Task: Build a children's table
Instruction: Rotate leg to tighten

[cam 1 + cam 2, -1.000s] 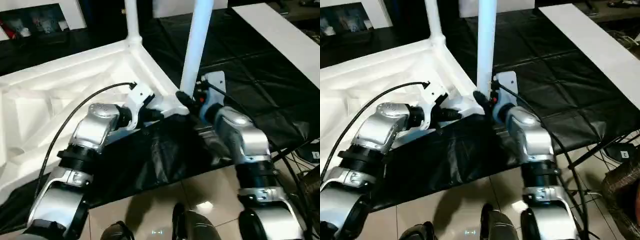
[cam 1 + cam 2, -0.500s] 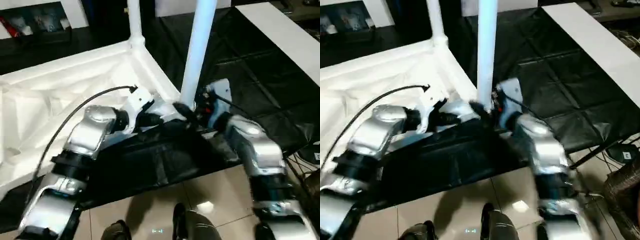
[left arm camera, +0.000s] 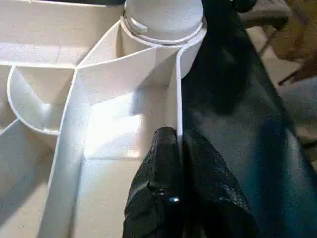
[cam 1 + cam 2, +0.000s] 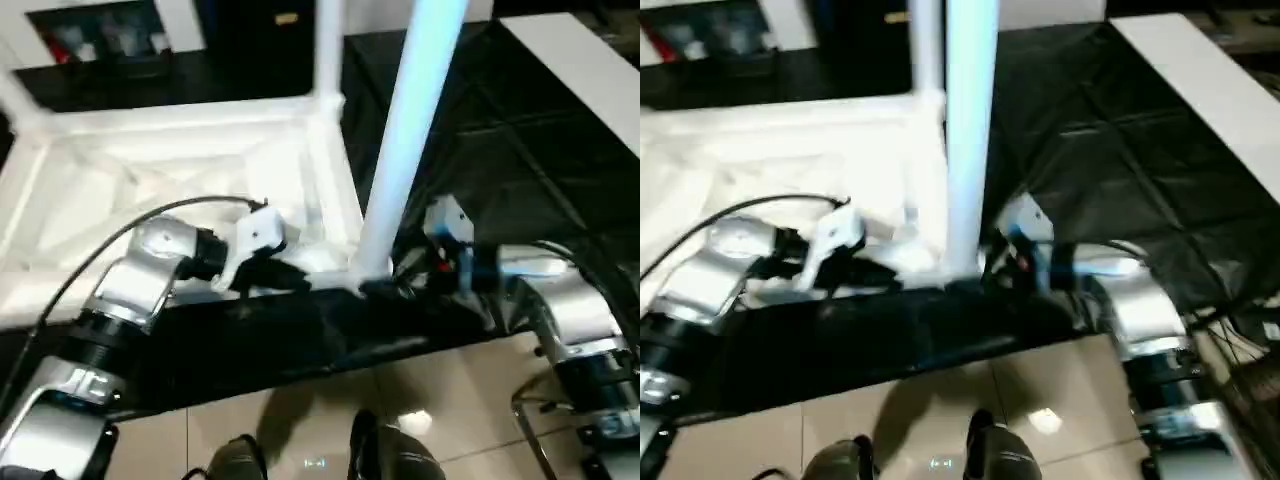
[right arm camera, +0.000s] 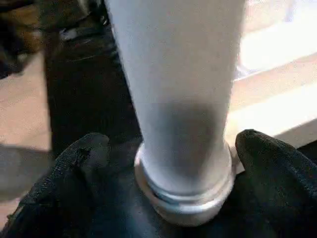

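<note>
The children's table top [image 4: 150,170] lies upside down, ribbed underside up, on a black-covered surface. Three white legs stand upright in its corner sockets: the near leg [image 4: 415,130] at the near right corner, a far leg [image 4: 328,45] behind it and another at the far left corner. My left gripper [image 3: 178,136] is shut on the thin rim wall of the top, just short of the near corner socket [image 3: 163,20]. My right gripper [image 5: 173,148] is open, a black finger [image 5: 79,163] on each side of the near leg's base [image 5: 183,193].
Black cloth [image 4: 520,150] covers the platform to the right of the top. A long white board [image 4: 590,70] lies at the far right. A white cabinet [image 4: 100,30] stands at the back left. Tiled floor [image 4: 300,420] lies below the platform's near edge. A black cable [image 4: 110,250] loops over my left forearm.
The camera has shifted. My right gripper's fingers have spread apart from the near leg's base, and that forearm has swung out to the right. The left gripper keeps its hold on the rim.
</note>
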